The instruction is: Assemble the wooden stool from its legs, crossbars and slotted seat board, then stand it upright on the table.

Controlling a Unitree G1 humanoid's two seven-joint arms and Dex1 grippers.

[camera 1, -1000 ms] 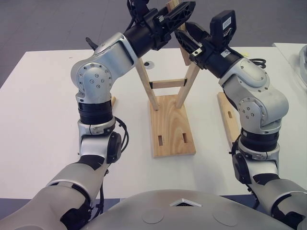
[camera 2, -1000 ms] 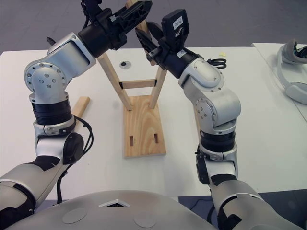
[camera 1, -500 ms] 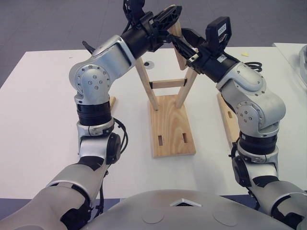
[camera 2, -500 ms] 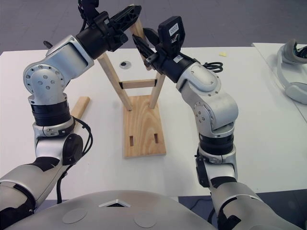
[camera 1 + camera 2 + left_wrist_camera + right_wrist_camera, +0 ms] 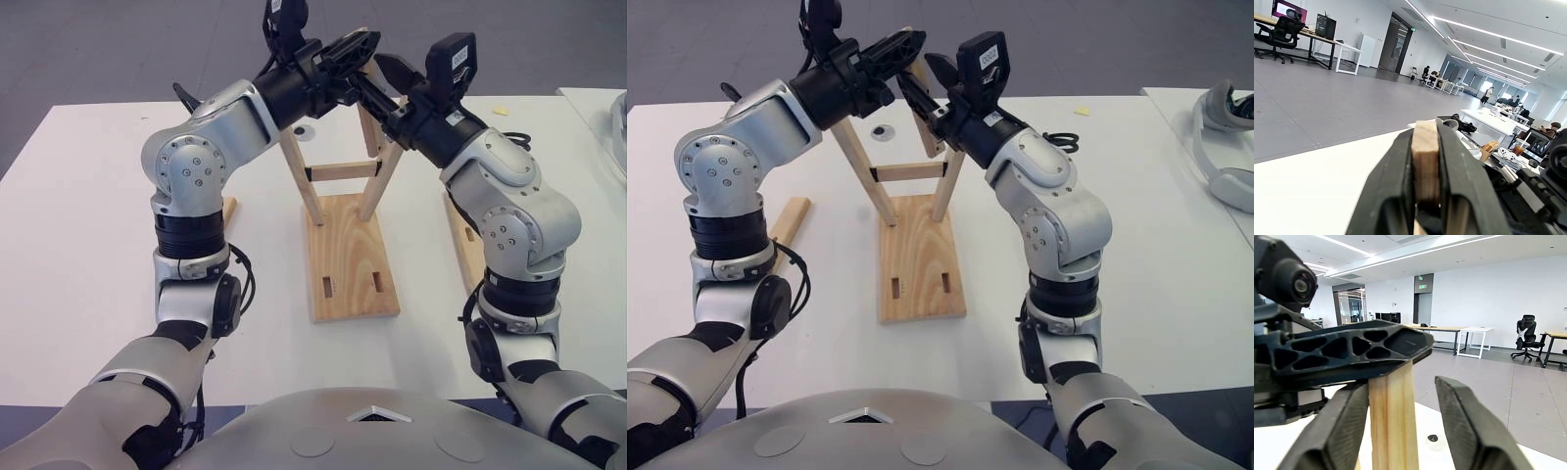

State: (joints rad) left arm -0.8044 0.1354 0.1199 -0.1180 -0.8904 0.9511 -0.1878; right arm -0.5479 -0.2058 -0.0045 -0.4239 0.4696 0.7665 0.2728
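The slotted seat board (image 5: 349, 262) lies flat on the white table (image 5: 88, 225). Two legs (image 5: 300, 174) (image 5: 380, 184) stand in its far slots, joined by a crossbar (image 5: 343, 171). Above them my left gripper (image 5: 355, 47) is shut on the top end of a loose wooden leg (image 5: 929, 129), which hangs tilted behind the standing pair. In the left wrist view the leg's end (image 5: 1425, 161) sits clamped between the fingers. My right gripper (image 5: 377, 82) is open and straddles the same leg (image 5: 1393, 426) just below the left gripper. One finger (image 5: 1469, 426) stands clear of the wood.
A loose wooden piece (image 5: 790, 221) lies on the table behind my left arm, another (image 5: 463, 243) behind my right arm. A small black grommet (image 5: 884, 129) sits at the table's far side. A white headset (image 5: 1229, 108) rests on a neighbouring table at the right.
My left gripper has shifted left and a little lower with the leg. My right gripper has moved in toward it and now has its fingers on either side of the leg.
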